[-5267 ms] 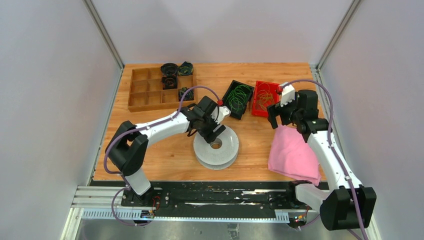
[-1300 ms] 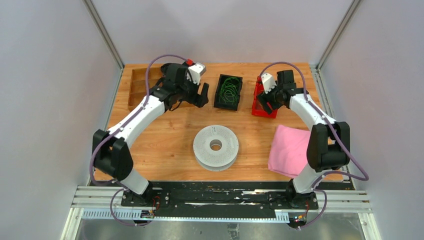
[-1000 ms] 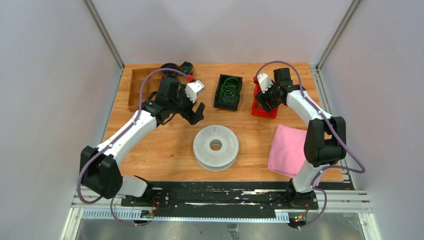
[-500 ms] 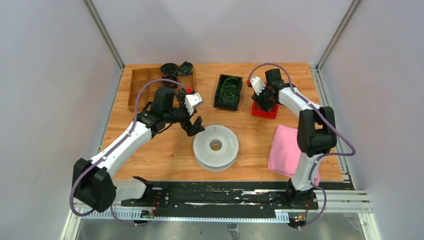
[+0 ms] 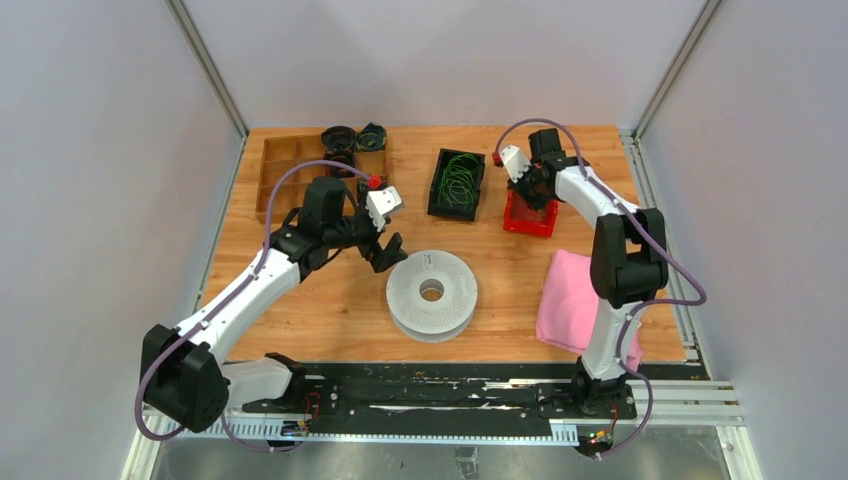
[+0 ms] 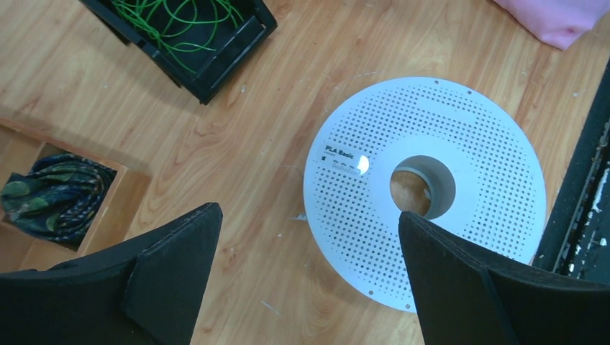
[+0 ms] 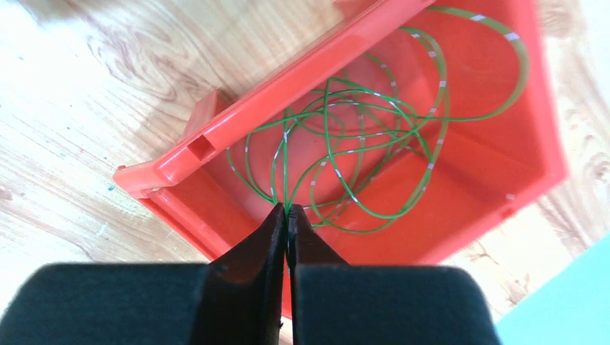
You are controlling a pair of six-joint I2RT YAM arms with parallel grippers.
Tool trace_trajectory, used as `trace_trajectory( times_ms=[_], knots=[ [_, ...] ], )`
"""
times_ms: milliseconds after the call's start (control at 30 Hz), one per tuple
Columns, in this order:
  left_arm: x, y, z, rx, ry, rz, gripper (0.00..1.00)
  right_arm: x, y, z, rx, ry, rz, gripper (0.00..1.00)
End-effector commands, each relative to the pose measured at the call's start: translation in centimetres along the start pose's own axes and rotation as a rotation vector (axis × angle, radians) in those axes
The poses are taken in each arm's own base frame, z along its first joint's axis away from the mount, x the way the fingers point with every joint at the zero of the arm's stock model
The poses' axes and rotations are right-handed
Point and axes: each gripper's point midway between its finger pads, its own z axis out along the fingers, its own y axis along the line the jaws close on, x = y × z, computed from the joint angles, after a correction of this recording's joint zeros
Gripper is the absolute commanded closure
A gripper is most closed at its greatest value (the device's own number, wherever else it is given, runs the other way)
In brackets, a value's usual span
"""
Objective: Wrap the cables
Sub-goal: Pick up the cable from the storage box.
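Note:
Thin green and olive cables lie looped in a red bin at the back right of the table. My right gripper reaches down into that bin. It is shut on a few green strands pinched at its fingertips. More green cables fill a black bin. The grey perforated spool lies flat mid-table. My left gripper hovers wide open and empty over the spool's left edge; its right finger overlaps the spool.
A wooden compartment tray sits at the back left, with dark cord bundles in it; one bundle shows in the left wrist view. A pink cloth lies at the front right. A black rail runs along the near edge.
My right gripper has lowered into the red bin and closed on the cable strands. The left arm has swung from the wooden tray towards the spool, jaws open.

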Motion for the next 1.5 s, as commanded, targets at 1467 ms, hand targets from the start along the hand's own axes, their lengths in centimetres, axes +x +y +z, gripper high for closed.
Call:
trace_trajectory(
  times_ms=[1467],
  knots=[
    [2.3, 2.1, 0.6, -0.117, 0.016, 0.107, 0.02, -3.1, 10.1, -24.5, -0.075, -0.581, 0.152, 0.99]
  ],
)
